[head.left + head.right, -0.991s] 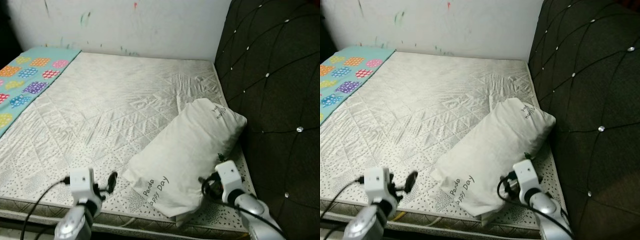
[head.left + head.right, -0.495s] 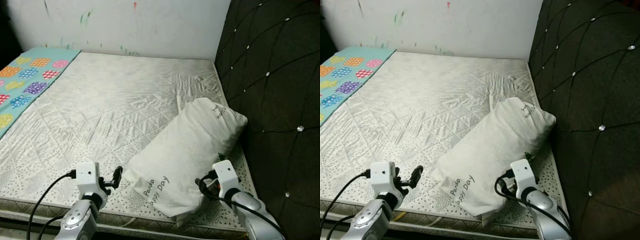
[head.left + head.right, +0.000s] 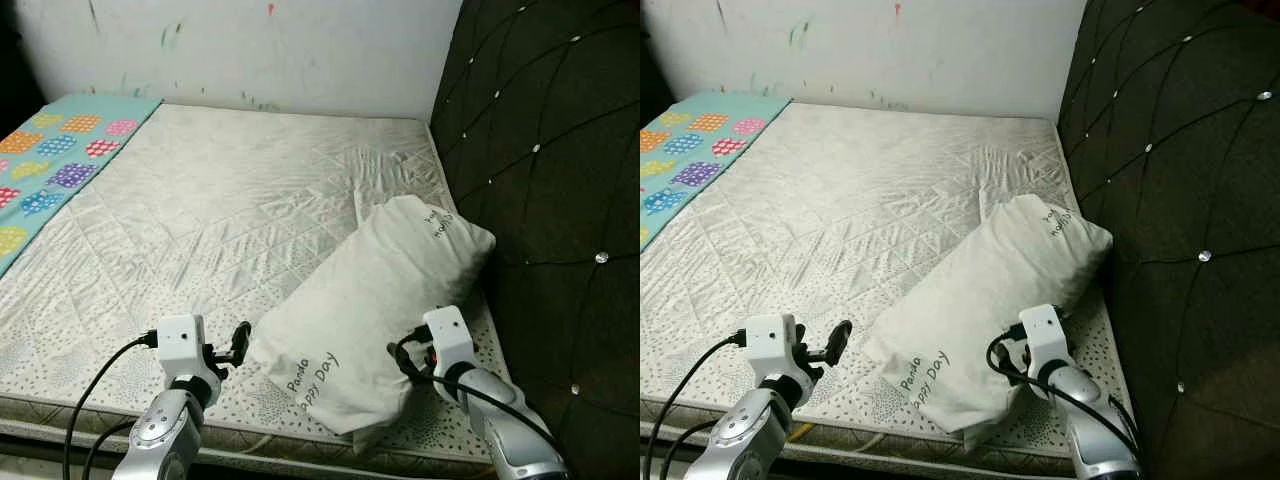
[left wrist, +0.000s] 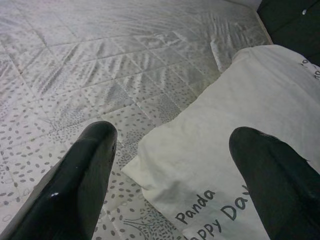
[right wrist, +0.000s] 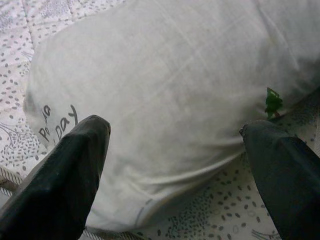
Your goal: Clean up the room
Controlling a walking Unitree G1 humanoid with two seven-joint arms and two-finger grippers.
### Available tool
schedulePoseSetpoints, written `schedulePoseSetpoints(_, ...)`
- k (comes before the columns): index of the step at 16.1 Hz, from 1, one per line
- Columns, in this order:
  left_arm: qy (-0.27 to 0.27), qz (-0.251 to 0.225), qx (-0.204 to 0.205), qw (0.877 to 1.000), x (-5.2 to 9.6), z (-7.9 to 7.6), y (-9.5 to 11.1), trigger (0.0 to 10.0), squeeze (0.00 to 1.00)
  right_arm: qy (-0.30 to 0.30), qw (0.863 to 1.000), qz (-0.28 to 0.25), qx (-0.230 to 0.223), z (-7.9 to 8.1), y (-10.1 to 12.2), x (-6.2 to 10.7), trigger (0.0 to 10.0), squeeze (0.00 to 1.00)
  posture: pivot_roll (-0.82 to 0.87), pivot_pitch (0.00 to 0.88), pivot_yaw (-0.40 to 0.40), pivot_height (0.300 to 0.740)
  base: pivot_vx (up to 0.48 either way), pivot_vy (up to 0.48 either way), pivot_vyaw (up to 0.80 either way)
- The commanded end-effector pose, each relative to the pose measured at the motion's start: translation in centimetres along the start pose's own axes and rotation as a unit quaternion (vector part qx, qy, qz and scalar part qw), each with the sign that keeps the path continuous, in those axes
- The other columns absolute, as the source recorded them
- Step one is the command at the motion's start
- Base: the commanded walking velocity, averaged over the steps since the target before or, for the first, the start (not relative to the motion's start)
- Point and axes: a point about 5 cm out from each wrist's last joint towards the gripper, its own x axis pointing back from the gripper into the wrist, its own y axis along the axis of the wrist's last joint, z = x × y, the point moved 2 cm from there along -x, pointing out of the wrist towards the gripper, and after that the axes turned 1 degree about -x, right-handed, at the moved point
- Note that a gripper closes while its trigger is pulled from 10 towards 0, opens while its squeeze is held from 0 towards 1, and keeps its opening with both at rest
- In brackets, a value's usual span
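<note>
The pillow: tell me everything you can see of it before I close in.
The pillow is white, soft-looking cloth, plump and creased, printed "Panda Happy Day" near its near corner. It lies flat, slanted on the quilted mattress, far end by the dark tufted headboard. The open left gripper and open right gripper flank its near end.

- Ahead of my grippers, a wide quilted mattress spreads out, pale and wrinkled.
- Off to my right stands a dark tufted headboard, studs catching light.
- Beyond the mattress, a white wall with small coloured scribbles.
- Far left of me, a teal patterned sheet.
</note>
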Motion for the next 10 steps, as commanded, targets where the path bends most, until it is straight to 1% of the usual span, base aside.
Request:
schedulePoseSetpoints(1, 0.004, -0.006, -0.001, 1.000, -0.18, 0.12, 0.24, 10.0, 0.00, 0.000, 1.000, -0.004, -0.007, -0.01, 0.26, -0.22, 10.0, 0.00, -0.07, 0.000, -0.021, 0.740, 0.000, 0.000, 0.00)
schedulePoseSetpoints(7, 0.010, -0.008, -0.005, 1.000, -0.19, 0.33, 0.36, 10.0, 0.00, 0.010, 1.000, -0.009, -0.007, 0.46, 0.57, -0.46, 10.0, 0.00, -0.06, 0.000, -0.025, 0.740, 0.000, 0.000, 0.00)
schedulePoseSetpoints(8, 0.011, -0.008, -0.006, 1.000, -0.16, 0.40, 0.34, 10.0, 0.00, 0.010, 1.000, -0.010, -0.008, 0.52, 0.59, -0.51, 10.0, 0.00, -0.06, 0.000, -0.024, 0.728, 0.000, 0.000, 0.00)
schedulePoseSetpoints(10, 0.012, -0.007, -0.007, 1.000, -0.15, 0.43, 0.33, 10.0, 0.00, 0.010, 1.000, -0.011, -0.009, 0.54, 0.60, -0.52, 10.0, 0.00, -0.06, 0.000, -0.023, 0.728, 0.000, 0.000, 0.00)
